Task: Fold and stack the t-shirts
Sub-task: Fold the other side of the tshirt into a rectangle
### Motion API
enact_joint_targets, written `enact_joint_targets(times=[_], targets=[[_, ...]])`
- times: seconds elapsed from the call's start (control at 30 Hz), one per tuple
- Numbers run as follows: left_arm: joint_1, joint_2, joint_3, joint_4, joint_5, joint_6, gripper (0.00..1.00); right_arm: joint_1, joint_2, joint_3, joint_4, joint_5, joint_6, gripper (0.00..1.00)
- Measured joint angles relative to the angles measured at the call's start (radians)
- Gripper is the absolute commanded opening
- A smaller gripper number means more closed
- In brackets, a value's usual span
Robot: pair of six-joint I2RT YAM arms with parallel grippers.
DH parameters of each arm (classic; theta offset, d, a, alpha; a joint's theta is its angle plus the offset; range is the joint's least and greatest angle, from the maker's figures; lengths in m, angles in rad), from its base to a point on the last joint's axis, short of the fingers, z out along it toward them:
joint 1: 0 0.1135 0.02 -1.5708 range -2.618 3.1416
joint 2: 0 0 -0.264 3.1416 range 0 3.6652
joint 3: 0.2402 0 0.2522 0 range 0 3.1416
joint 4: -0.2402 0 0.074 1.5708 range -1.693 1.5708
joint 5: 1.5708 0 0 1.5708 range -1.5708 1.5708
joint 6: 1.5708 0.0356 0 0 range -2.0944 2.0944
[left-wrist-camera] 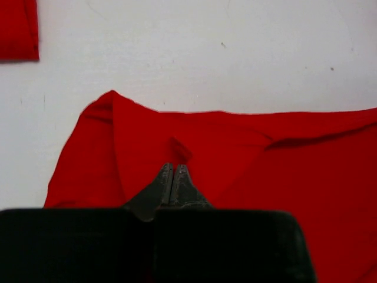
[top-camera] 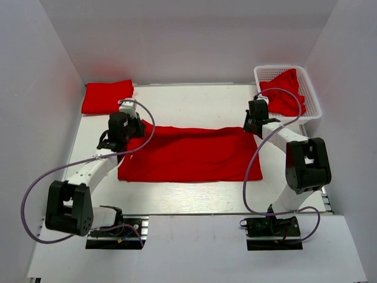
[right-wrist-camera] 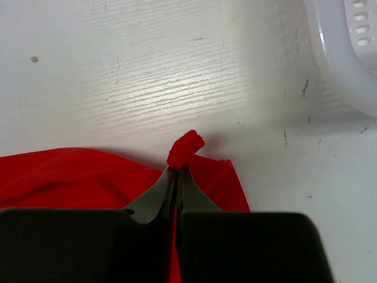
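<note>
**Two grippers pinch the far edge of a red t-shirt, with little cloth to spare**

A red spread t-shirt (top-camera: pixel 188 154) lies across the middle of the white worktop (top-camera: pixel 194 103), its far edge held up by the grippers. The left gripper (left-wrist-camera: pixel 174 171) is closed on a small ridge of cloth near the shirt's far left corner. The right gripper (right-wrist-camera: pixel 177 171) is closed on the far right corner, with only a small nub of cloth poking past its tips.

A folded t-shirt (top-camera: pixel 107 96) sits at the far left corner of the worktop. Another crumpled t-shirt (top-camera: pixel 285 91) waits in the white basket (top-camera: pixel 312 112) at the far right.

The likeliest risk is the right corner slipping free while lifted, since so little cloth is caught. If the arms rise or travel unevenly, the fold would probably come out skewed or bunched (soft cloth sags). A wide swing of the right arm could also knock the nearby basket.
</note>
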Motion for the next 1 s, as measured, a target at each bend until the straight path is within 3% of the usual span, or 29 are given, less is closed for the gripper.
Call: enact_joint_targets(times=[0.57, 1.0], targets=[[-0.002, -0.466, -0.288, -0.167, -0.005, -0.200, 0.00, 0.000, -0.133, -0.077, -0.002, -0.018, -0.001, 0.00], [-0.002, -0.562, -0.437, -0.280, 0.002, -0.307, 0.00, 0.000, -0.215, -0.188, -0.007, -0.042, 0.000, 0.00]])
